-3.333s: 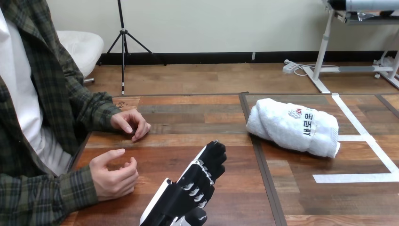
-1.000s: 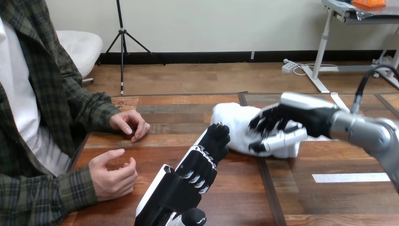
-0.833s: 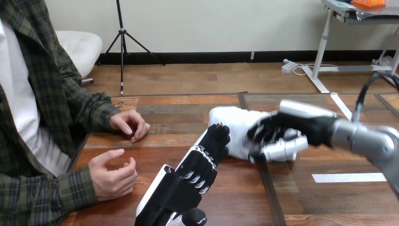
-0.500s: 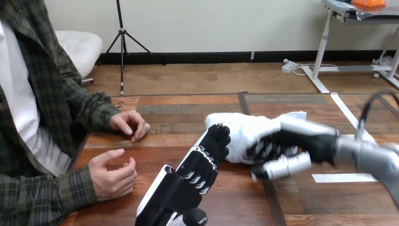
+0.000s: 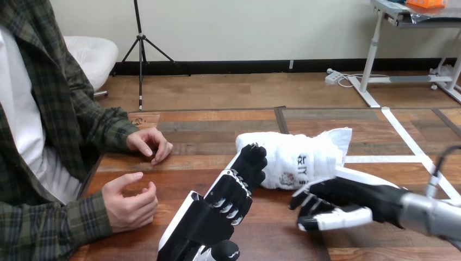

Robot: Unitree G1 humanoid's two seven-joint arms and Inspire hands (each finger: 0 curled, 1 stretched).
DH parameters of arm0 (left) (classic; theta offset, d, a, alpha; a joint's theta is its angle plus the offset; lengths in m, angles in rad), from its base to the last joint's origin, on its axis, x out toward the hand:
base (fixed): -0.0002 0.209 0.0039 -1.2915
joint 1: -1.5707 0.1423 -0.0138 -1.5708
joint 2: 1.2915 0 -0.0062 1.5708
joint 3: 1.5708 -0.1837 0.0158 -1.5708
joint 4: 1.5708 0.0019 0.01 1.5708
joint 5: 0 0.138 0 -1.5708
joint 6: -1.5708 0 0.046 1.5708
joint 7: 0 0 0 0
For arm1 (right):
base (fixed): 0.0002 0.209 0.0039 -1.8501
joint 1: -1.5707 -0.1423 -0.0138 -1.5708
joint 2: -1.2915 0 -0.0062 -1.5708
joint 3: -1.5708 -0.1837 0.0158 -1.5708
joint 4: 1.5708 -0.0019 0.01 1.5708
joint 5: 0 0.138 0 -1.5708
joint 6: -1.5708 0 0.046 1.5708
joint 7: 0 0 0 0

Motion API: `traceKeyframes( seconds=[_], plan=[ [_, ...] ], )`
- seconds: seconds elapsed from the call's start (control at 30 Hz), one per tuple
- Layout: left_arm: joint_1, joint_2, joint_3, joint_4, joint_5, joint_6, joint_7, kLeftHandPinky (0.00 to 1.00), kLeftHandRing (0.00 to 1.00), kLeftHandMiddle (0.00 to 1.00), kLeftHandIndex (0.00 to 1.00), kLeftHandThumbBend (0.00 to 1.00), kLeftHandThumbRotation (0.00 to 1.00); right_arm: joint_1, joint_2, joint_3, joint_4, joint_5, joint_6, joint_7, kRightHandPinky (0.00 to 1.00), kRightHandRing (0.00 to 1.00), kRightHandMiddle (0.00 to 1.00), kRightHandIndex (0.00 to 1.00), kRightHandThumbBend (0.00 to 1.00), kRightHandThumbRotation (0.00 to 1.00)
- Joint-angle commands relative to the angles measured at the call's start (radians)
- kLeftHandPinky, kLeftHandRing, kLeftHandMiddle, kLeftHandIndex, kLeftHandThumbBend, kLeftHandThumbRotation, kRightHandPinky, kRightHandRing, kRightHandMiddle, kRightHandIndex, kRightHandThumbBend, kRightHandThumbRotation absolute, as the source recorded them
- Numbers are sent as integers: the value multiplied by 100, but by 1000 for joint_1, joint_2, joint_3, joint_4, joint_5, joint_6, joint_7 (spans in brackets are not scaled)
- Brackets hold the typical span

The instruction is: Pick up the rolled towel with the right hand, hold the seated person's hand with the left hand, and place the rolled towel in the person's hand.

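Note:
The rolled white towel lies on the wooden table near the middle, its printed side facing me. My right hand hovers just in front of it and to the right, fingers spread and relaxed, holding nothing. My left hand reaches up from the bottom edge with straight fingers, its fingertips against the towel's left end. The person's nearer hand rests loosely curled on the table at the left, apart from my left hand. Their farther hand lies on the table behind it.
White tape lines mark the table's right part. A dark seam runs down the table top past the towel. The table's left edge lies by the person.
My right hand came in, closed on the towel and brought it left to my left hand's fingertips. It has now let go and drawn back toward the near right. The left hand stayed put.

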Motion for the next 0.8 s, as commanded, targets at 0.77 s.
traceKeyframes(
  seconds=[0.77],
  plan=[
    [-27, -50, -34, 3, -36, 38, -7, 100, 100, 98, 96, 100, 64, 45, -393, -587, -1070, 529, 380, 248, 52, 62, 67, 74, 88, 62]
  ],
)
